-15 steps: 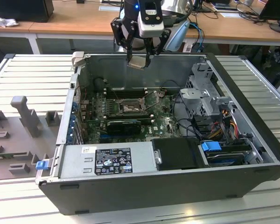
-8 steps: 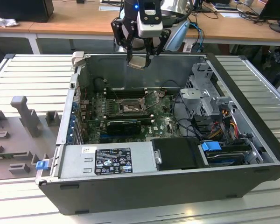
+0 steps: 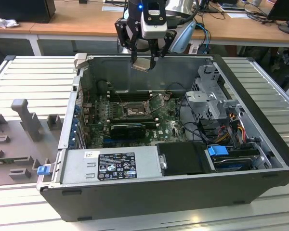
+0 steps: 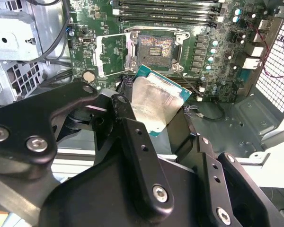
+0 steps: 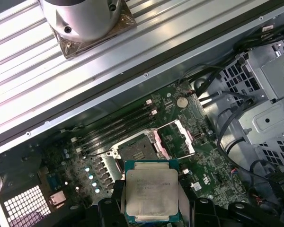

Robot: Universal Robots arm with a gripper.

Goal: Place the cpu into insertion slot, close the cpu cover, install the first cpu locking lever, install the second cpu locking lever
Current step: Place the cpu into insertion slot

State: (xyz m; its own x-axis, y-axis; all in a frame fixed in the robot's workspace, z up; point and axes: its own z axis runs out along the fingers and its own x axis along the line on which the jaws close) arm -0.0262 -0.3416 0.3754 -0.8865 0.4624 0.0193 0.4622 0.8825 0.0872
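Note:
My gripper (image 3: 143, 61) hangs above the back wall of the open computer case, shut on the cpu (image 3: 142, 64). The cpu is a square chip with a dull silver top and a green rim, and it shows in both wrist views (image 4: 156, 104) (image 5: 151, 191) between the black fingers (image 4: 132, 137). Below it, on the green board, the insertion slot (image 4: 155, 47) (image 5: 136, 152) (image 3: 134, 111) lies open with its dark pin field bare. The cpu cover (image 4: 112, 54) (image 5: 175, 139) is swung open to one side of the slot. The chip is well above the board and touches nothing but the fingers.
Long black memory slots (image 5: 116, 127) run beside the socket. A black card (image 3: 127, 129), the power supply (image 3: 111, 166) and a grey drive cage (image 3: 212, 103) with cables fill the case. A ribbed grey table (image 3: 33, 77) with grey fixtures (image 3: 26, 118) surrounds it.

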